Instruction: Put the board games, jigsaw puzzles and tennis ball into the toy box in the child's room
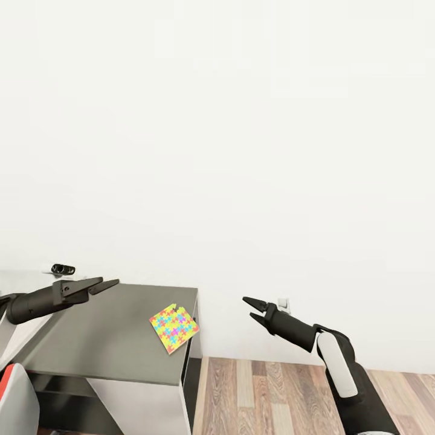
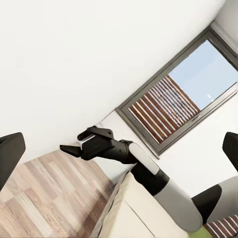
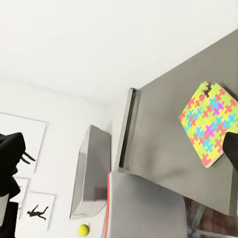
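Your worktop (image 1: 109, 338) runs off the head view's left edge, so whatever lies further along it is out of sight. In the right wrist view, a dark fingertip (image 3: 232, 151) covers one corner of the jigsaw puzzle (image 3: 208, 124). The wall prints (image 3: 37, 212) are cut by the frame's edge, their silhouettes too small to make out.

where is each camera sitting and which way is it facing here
Head: up on the robot, facing the white wall and table; left gripper and right gripper show.
Left wrist: looks across at the right gripper, window behind.
Right wrist: looks across at the jigsaw puzzle, toy box, tennis ball.
Head and right wrist share the jigsaw puzzle.
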Robot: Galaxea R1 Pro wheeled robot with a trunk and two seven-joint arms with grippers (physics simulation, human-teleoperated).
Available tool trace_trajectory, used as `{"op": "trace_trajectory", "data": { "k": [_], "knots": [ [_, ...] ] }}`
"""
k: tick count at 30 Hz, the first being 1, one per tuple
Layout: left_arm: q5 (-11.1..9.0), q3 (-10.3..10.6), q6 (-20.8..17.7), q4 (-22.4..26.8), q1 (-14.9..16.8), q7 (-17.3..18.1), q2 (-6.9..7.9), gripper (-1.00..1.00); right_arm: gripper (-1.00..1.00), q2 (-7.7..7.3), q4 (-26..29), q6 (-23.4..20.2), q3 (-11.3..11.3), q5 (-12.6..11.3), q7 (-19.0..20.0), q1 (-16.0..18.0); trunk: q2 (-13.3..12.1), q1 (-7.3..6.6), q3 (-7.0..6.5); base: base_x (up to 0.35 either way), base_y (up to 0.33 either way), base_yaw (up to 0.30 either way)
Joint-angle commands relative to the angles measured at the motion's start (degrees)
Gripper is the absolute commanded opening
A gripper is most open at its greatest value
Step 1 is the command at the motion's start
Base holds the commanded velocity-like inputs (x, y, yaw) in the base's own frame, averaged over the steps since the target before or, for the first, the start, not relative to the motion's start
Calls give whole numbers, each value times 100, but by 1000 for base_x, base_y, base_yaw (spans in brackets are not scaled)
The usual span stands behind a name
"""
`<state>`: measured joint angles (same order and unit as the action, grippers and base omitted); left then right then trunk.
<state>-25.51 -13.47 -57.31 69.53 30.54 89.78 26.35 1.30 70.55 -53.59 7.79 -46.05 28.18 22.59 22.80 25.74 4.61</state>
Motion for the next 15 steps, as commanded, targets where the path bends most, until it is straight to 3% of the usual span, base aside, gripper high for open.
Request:
{"op": "trace_trajectory", "data": {
  "k": [1,15],
  "knots": [
    [2,2,-61,-1,5,22,3,100,100,-1,-11,-35,18,26,30,7,12,5,3,41,53,61],
    [2,2,-61,-1,4,22,1,100,100,-23,-247,-34,28,25,-178,75,12,5,-90,120,33,44]
  ]
}}
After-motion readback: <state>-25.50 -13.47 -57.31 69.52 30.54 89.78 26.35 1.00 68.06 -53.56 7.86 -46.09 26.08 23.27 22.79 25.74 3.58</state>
